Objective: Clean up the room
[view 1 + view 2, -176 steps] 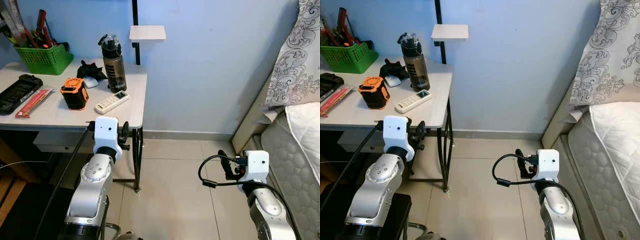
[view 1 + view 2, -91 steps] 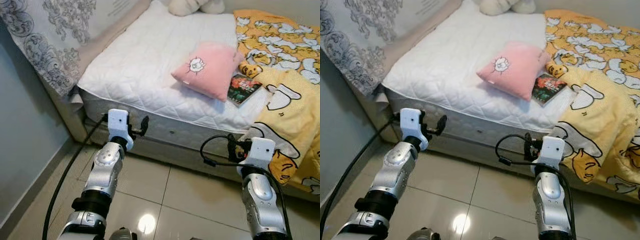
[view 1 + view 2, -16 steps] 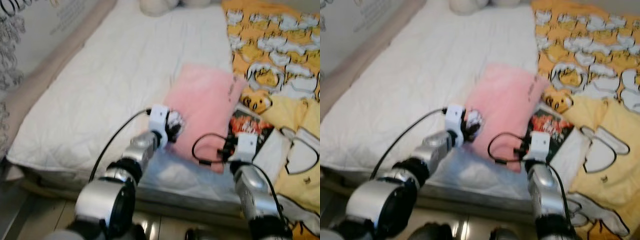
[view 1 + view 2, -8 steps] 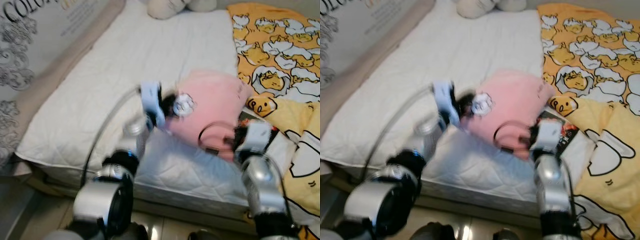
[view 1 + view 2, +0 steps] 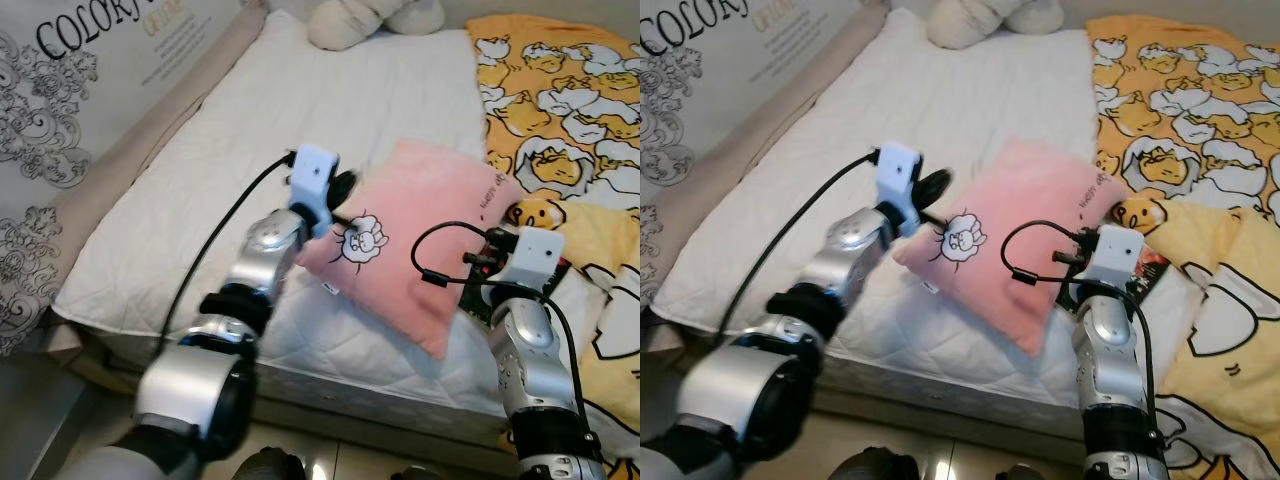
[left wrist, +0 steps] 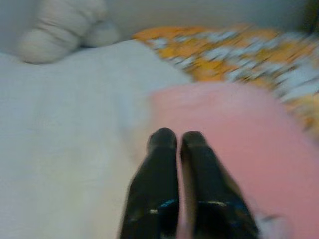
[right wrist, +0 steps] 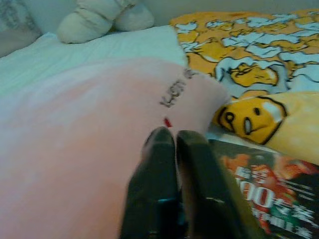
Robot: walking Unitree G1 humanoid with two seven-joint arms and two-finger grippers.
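Both tools, left [image 5: 343, 187] and right [image 7: 171, 139], are near the pink pillow [image 5: 425, 240] on the white mattress [image 5: 230, 160].

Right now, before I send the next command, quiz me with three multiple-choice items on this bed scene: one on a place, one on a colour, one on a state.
1. Where does the book lie?
A. On the floor
B. On the bed, beside the pillow's right edge by the yellow blanket
C. On top of the plush toy

2. What colour is the pillow?
A. Pink
B. Green
C. Black

3. How is the pillow placed?
A. Lying flat, not held
B. Pinched at opposite edges by the left tool and right tool, its near side raised off the mattress
C. Hanging from a hand

Key: 1 B, the book peeks out past the pillow's right edge. 2 A, it is pink with a small sheep print. 3 A, both wrist views show the pillow beyond the closed, empty fingers.
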